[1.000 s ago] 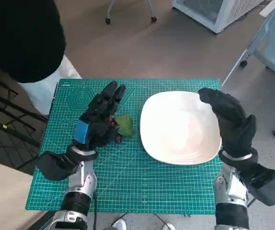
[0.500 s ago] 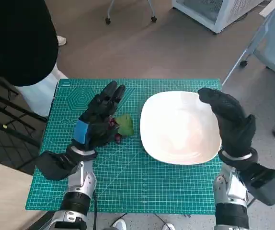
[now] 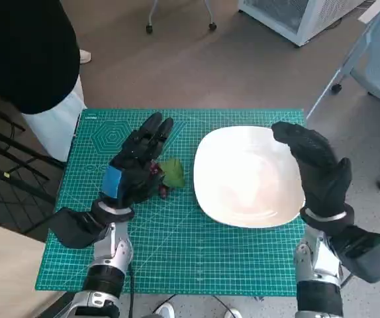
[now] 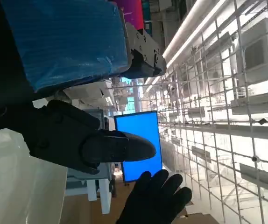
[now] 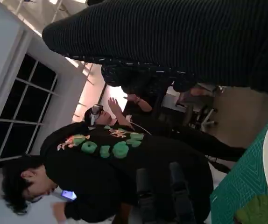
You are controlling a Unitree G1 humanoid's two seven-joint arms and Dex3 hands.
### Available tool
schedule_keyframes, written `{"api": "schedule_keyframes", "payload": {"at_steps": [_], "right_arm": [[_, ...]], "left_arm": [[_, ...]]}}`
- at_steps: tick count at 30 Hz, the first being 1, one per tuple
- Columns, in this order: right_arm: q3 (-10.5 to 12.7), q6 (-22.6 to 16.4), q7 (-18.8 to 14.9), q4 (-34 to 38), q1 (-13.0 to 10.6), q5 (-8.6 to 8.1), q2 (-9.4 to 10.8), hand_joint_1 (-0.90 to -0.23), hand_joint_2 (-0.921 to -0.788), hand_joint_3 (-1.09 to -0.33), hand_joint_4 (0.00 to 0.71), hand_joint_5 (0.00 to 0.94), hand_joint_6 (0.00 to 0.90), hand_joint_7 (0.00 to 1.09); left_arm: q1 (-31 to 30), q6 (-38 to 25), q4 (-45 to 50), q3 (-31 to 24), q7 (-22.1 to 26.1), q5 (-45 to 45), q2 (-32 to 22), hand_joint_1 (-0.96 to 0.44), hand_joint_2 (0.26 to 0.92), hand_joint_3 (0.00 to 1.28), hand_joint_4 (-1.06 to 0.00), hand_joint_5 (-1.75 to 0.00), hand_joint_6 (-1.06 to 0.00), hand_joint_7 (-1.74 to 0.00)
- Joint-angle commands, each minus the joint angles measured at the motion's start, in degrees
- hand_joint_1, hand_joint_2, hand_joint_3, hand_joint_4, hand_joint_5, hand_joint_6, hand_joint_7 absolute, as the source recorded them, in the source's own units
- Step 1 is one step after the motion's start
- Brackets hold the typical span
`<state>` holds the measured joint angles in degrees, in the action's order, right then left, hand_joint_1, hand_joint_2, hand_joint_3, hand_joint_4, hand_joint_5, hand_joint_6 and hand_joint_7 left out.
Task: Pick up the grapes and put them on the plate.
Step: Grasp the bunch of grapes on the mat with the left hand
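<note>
While the plate (image 3: 246, 179) holds nothing, left hand (image 3: 134, 169) covers grapes (image 3: 167, 175), grip unclear; right hand (image 3: 319, 169) spread.

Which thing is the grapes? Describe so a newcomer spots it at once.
Start at the green mat and find the white plate on it. Just off the plate's edge, on the left robot hand's side, lie the grapes: a small green leafy lump with dark red berries, partly under that hand's fingers, the only fruit on the mat.

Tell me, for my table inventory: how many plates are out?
1: the white plate lies on the green mat's right half, beside the right hand.
</note>
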<state>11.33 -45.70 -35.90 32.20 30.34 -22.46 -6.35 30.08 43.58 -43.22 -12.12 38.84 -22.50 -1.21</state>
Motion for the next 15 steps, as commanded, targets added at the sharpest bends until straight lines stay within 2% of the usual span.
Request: {"api": "schedule_keyframes", "payload": {"at_steps": [1,15], "right_arm": [[0.2,0.6,0.3,0.2,-0.9,-0.40,0.1,-0.449,-0.921,-0.587,0.240,0.000,0.076,0.40],[0.2,0.7,0.3,-0.5,-1.3,-0.43,0.0,-0.449,-0.921,-0.591,0.237,0.000,0.071,0.41]], "left_arm": [[-0.3,-0.4,0.7,0.1,0.4,-0.4,-0.1,-0.43,0.921,0.34,-0.26,0.00,-0.38,0.00],[-0.7,-0.3,1.0,0.1,0.6,-0.3,0.2,-0.44,0.921,0.34,-0.26,0.00,-0.38,0.00]]}}
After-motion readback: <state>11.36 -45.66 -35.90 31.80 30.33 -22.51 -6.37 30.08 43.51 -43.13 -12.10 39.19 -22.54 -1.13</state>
